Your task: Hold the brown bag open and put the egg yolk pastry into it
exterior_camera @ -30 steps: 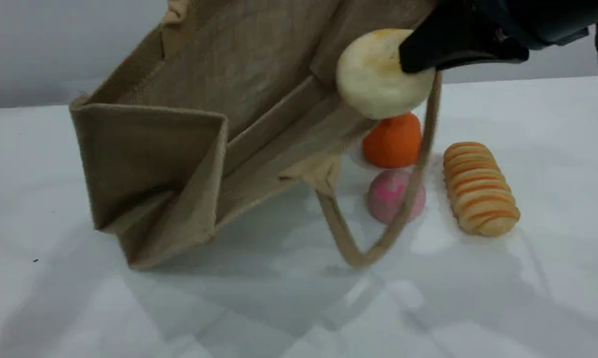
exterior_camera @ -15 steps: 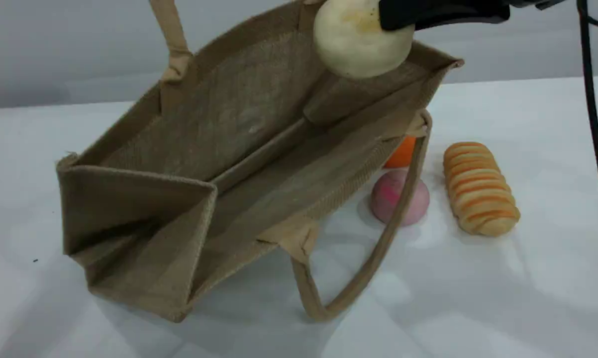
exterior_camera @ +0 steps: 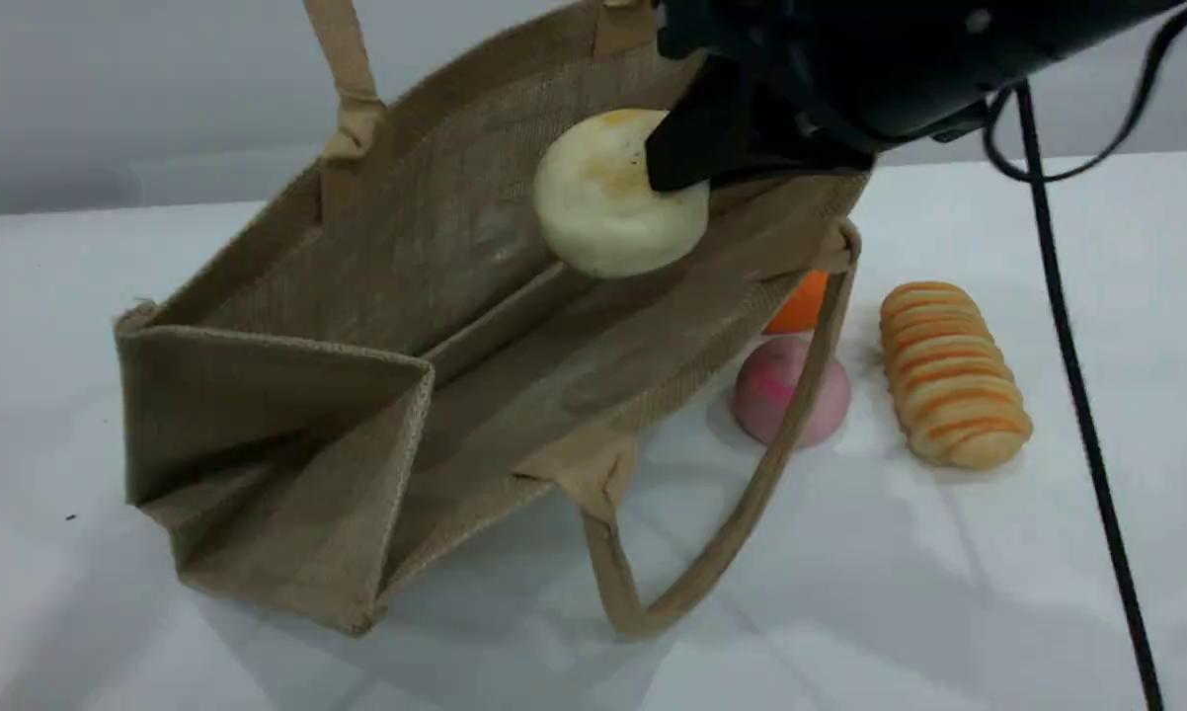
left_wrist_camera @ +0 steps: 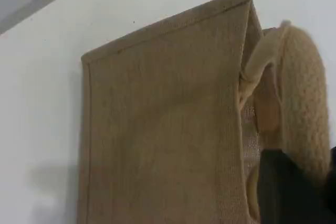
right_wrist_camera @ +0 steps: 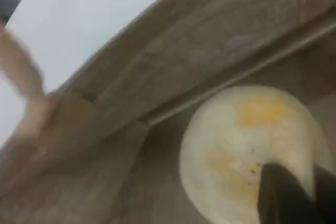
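Egg yolk pastry hangs pinched in the right gripper just inside the brown bag mouth, whose far handle the left gripper pinches up; next, lower and release it

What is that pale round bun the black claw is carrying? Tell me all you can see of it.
The egg yolk pastry is a small, pale cream puck, smooth and matte, with a golden-brown speckled patch on top. It is tilted, pinched at one edge by the right gripper, and hangs inside the open mouth of the brown bag, above its floor. Whether it brushes the bag's wall cannot be told.
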Robot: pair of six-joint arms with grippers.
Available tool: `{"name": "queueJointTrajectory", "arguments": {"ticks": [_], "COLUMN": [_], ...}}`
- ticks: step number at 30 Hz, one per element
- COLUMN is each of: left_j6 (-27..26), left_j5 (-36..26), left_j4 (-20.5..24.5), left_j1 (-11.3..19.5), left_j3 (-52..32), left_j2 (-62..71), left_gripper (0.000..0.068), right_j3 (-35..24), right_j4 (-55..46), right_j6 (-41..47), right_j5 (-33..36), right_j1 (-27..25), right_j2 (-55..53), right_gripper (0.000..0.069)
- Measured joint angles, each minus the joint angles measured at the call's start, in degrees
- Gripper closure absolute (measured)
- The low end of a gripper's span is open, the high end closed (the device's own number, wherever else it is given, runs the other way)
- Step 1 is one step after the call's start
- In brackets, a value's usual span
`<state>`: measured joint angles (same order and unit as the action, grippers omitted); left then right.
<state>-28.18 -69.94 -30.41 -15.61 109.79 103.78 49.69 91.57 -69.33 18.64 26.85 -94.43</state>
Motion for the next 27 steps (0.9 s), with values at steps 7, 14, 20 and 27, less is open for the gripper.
{"name": "queueJointTrajectory", "arguments": {"ticks": [7, 14, 20, 27], "left_j6": [0.0, 0.0, -0.1, -0.1], "left_j5": [-0.1, -0.1, -0.1, -0.1], "left_j4": [0.0, 0.1, 0.4, 0.4], "left_j1": [0.0, 0.0, 0.0, 0.0], "left_j3": [0.1, 0.1, 0.1, 0.1], "left_j2": [0.0, 0.0, 0.0, 0.0], "left_gripper": [0.0602, 0.0602, 0.0602, 0.0602], "right_j3": [5.3, 10.2, 10.2, 10.2], "right_j4": [0.2, -0.6, -2.8, -7.2], "right_j6": [-0.3, -1.4, -2.0, -1.5], "right_j5": [0.9, 1.2, 2.2, 2.7], "right_j1": [1.6, 2.3, 2.3, 2.3], "right_j2": [-7.2, -13.7, -12.9, -10.0], "right_gripper": [0.0666, 0.0657, 0.0545, 0.0314]}}
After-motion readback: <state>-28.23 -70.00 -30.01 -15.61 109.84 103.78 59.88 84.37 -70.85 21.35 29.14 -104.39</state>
